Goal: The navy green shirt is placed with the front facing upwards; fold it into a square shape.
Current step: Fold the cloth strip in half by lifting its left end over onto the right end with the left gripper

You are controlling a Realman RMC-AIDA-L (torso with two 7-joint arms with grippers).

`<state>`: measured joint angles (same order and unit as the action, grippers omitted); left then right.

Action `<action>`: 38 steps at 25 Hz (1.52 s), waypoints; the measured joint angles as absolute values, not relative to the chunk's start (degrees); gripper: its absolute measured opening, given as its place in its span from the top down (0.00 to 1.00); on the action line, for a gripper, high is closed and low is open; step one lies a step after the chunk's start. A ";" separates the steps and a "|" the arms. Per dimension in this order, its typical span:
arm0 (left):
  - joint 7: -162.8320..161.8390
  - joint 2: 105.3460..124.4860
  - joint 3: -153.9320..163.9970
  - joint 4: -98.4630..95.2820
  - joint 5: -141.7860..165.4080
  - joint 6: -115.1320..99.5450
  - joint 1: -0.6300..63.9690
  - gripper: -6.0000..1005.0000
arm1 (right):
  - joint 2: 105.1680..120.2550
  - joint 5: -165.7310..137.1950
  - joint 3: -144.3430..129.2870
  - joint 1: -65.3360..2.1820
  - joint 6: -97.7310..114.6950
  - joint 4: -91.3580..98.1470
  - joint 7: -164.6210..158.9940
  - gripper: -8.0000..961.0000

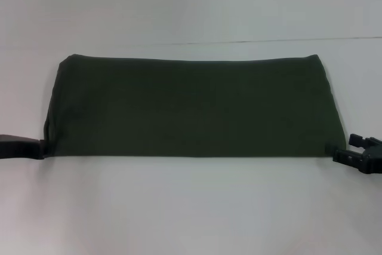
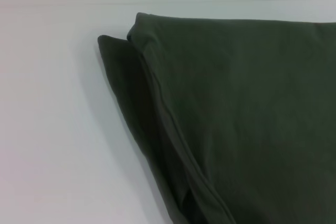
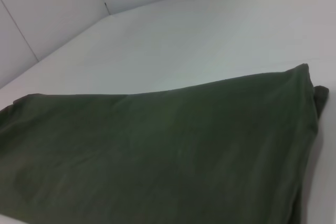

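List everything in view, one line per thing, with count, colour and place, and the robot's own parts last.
navy green shirt: one, dark olive green, folded into a wide band lying flat across the middle of the table, no lettering showing; at its left end the folded layers sit offset.
table: one, white, under the shirt and filling the head view.
wall panels: several, white, beyond the table's far edge in the right wrist view.
left hand: one, black, at the shirt's near left corner.
right hand: one, black, at the shirt's near right corner.
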<state>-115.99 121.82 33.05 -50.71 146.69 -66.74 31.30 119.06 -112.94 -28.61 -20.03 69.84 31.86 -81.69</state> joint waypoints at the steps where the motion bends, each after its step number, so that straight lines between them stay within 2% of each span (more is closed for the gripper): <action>1: -115.96 121.82 33.05 -50.71 146.69 -66.69 31.32 0.95 | 118.97 -112.94 -28.62 -20.28 69.75 31.38 -81.73 0.06; 6: -115.78 121.82 33.05 -50.71 146.69 -66.61 31.38 0.95 | 118.63 -114.18 -28.87 -21.64 69.50 29.51 -82.01 0.06; 14: -115.43 121.76 33.04 -50.71 146.69 -66.62 31.46 0.95 | 119.31 -115.26 -28.92 -22.37 67.45 29.63 -82.52 0.07; 20: -115.38 121.75 33.04 -50.71 146.69 -66.62 31.47 0.95 | 119.37 -115.26 -28.92 -22.49 66.24 29.65 -82.52 0.29; 25: -115.31 121.81 33.05 -50.71 146.69 -66.62 31.48 0.95 | 119.34 -115.26 -28.92 -22.50 66.05 29.69 -82.52 0.56; 28: -115.31 121.82 33.46 -50.71 146.67 -66.61 31.52 0.95 | 119.21 -115.25 -28.92 -22.53 65.91 29.54 -82.52 0.81; 38: -110.44 122.31 34.39 -50.83 145.96 -67.27 30.96 0.95 | 119.05 -115.22 -28.61 -21.66 66.34 30.00 -81.97 0.95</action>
<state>-110.44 122.31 34.39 -50.83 145.96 -67.27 30.96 119.05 -115.22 -28.61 -21.66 66.34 30.00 -81.97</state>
